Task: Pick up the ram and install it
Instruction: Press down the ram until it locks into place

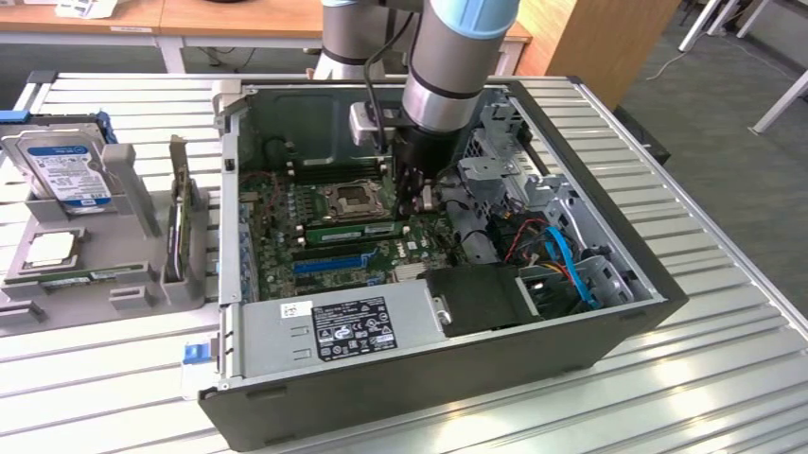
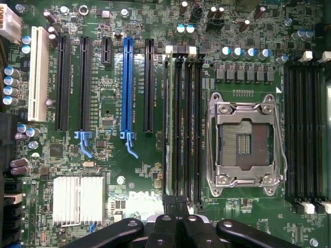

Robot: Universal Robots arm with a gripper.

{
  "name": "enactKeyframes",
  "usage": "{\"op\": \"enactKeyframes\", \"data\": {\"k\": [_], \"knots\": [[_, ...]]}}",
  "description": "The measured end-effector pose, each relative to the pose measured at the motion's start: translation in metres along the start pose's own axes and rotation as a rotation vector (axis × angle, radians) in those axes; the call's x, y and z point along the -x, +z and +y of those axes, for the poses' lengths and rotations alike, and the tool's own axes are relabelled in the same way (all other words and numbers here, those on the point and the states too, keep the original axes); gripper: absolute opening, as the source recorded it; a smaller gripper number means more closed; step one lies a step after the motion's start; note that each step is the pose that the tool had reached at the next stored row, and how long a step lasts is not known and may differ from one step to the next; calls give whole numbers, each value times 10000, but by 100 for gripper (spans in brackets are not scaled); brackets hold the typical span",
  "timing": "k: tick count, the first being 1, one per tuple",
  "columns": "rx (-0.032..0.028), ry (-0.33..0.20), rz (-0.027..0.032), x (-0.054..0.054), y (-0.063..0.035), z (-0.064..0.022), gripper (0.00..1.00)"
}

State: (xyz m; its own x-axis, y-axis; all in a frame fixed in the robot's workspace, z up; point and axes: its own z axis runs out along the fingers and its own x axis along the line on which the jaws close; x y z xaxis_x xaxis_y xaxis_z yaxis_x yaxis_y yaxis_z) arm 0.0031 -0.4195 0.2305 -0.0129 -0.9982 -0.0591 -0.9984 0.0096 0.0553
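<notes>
One long green ram stick (image 1: 358,230) stands slotted beside the silver processor socket (image 1: 348,200); pressed-together black fingers (image 2: 178,230) above it probably push it home.

Ram (image 2: 168,119) edge-on, chips out of sight; power supply label (image 1: 350,326) print too small

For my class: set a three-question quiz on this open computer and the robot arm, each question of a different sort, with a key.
1. True or false: the hard drive stands outside the computer case.
2. Where is the ram? A on the table; B in a motherboard slot; C on top of the hard drive.
3. Fill in: the arm's fingers are ___ (open or shut).
Key: 1 true; 2 B; 3 shut.
</notes>
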Motion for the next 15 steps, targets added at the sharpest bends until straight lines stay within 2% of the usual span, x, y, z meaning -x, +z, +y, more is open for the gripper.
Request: {"op": "enactKeyframes", "data": {"k": [15], "knots": [[0, 0, 0, -3, 52, -3, 10]]}}
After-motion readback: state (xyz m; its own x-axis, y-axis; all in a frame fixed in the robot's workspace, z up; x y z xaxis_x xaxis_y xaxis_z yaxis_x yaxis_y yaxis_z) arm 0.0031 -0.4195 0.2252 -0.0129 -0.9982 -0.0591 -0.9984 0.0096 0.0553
